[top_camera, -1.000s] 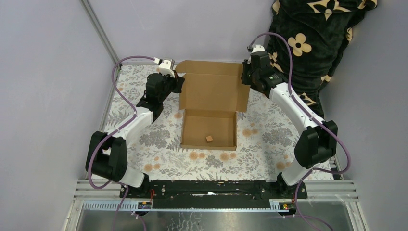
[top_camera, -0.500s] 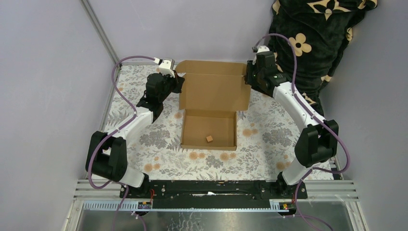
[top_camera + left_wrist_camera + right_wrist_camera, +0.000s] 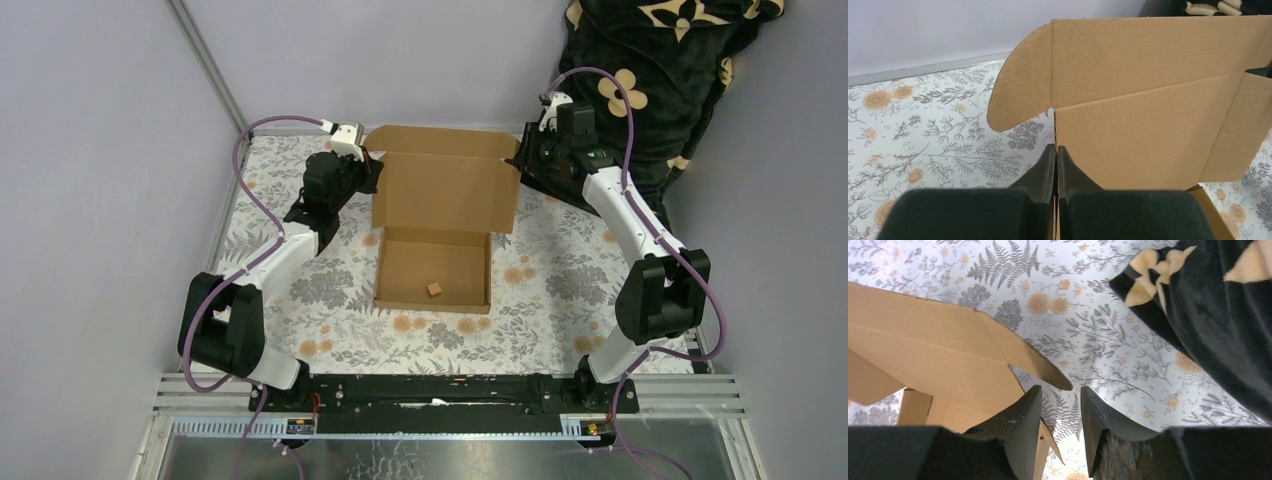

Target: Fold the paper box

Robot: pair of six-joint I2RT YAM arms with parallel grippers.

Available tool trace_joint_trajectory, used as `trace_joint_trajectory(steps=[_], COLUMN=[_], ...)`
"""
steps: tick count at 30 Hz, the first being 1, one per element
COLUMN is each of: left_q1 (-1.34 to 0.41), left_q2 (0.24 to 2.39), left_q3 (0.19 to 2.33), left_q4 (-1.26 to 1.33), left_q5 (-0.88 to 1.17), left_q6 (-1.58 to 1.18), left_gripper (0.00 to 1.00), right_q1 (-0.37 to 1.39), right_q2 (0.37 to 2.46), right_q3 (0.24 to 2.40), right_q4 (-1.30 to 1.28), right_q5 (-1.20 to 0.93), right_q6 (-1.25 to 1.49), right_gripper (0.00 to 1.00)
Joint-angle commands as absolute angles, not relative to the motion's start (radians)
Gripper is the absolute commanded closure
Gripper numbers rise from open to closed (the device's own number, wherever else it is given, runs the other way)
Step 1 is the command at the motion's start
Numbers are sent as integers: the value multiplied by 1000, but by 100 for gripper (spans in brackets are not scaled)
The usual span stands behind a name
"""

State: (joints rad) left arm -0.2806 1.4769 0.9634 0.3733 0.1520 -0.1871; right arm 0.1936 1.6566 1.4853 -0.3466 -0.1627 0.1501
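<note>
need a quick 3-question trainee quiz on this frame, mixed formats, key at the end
1. True or false: the paper box has its lid folded shut over its base.
2. What lies inside the box? A) a small brown cube B) a roll of tape C) nothing
3. Fill in: the left gripper is shut on the lid's edge, while the right gripper is ____.
Key: 1 false, the lid stands up; 2 A; 3 open, gripping nothing.

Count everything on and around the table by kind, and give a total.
Cardboard box: 1
Small brown cube: 1
Robot arm: 2
Flowered tablecloth: 1
Dark flowered blanket: 1
Total: 6
</note>
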Motion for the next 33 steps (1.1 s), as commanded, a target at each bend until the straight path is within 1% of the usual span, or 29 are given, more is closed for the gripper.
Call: trace_joint_trajectory(steps=[1,17,20,22,24,33], left_q1=[-282,-282,-281,-282,-282,-281], left_q2=[1485,1490,1489,1490,1488,1488], left_q3=[972,971,972,972,969,967], left_q4=[430,431,431,431,433,438], left_q5=[145,143,143,143,140,143], left_q6=[-160,-160,-161,-161,-163,-167], left_gripper=[100,100,100,100,100,100], right_q1=[195,193,193,193,194,195], right_q2=[1663,1653,1657,1658,1661,1677], right_q3=[1518,1468,1469,1468,1472,1466], right_q4=[-301,-278,-281,-282,-288,-299], right_q5=[-300,-368,-378,-382,-391,-408], right_q6=[134,133,133,132,128,122], right_gripper=[58,61,67,73,76,75])
